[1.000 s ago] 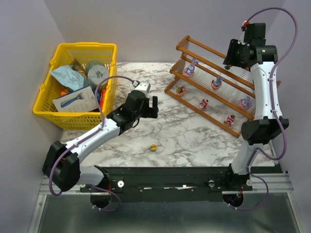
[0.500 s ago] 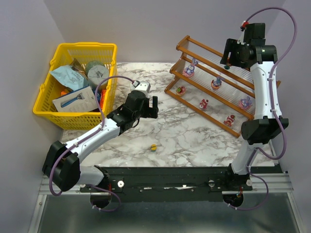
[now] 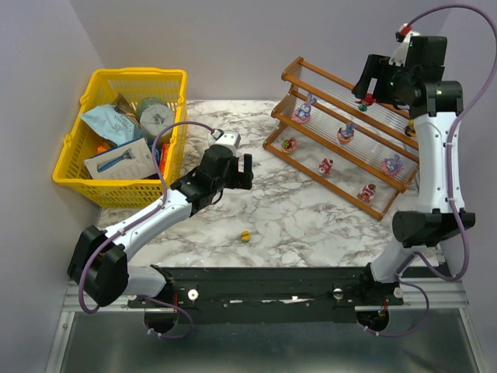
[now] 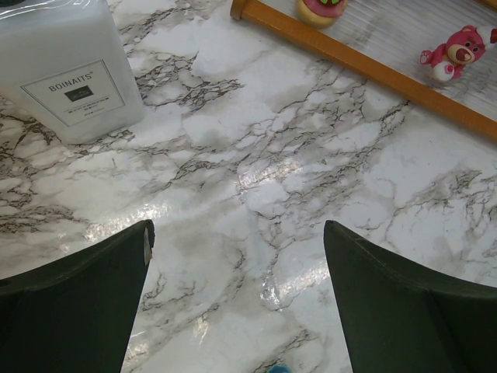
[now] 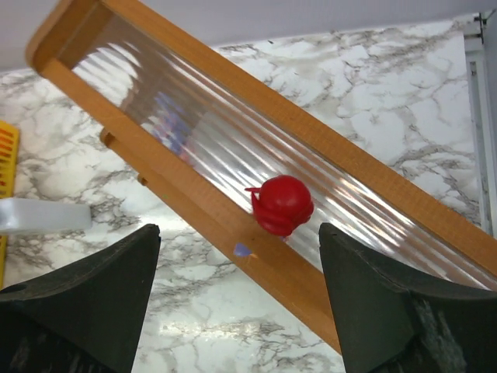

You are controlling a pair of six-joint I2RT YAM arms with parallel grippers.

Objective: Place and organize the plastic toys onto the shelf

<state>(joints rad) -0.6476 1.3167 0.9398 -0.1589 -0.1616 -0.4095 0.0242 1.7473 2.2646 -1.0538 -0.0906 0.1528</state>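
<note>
The shelf (image 3: 342, 151) stands at the back right, with three purple bunnies (image 3: 346, 132) on its middle tier and three pink-red figures (image 3: 326, 165) on the lower one. A red ball-like toy (image 5: 281, 203) rests on the upper clear panel against the wooden rail (image 5: 194, 210); it also shows in the top view (image 3: 369, 99). My right gripper (image 5: 239, 233) is open and empty, raised over that toy (image 3: 366, 84). A yellow toy (image 3: 245, 235) lies on the table. My left gripper (image 3: 241, 167) is open and empty above the marble (image 4: 237, 229).
A white bottle (image 4: 70, 70) stands just left of my left gripper (image 3: 227, 138). A yellow mesh basket (image 3: 124, 136) full of packages sits at the back left. The shelf's lower rail (image 4: 349, 54) and a pink bear toy (image 4: 454, 50) lie ahead of the left gripper.
My right arm has lifted up and to the right, away from the upper tier. The red toy stays on the shelf. The left arm has not moved.
</note>
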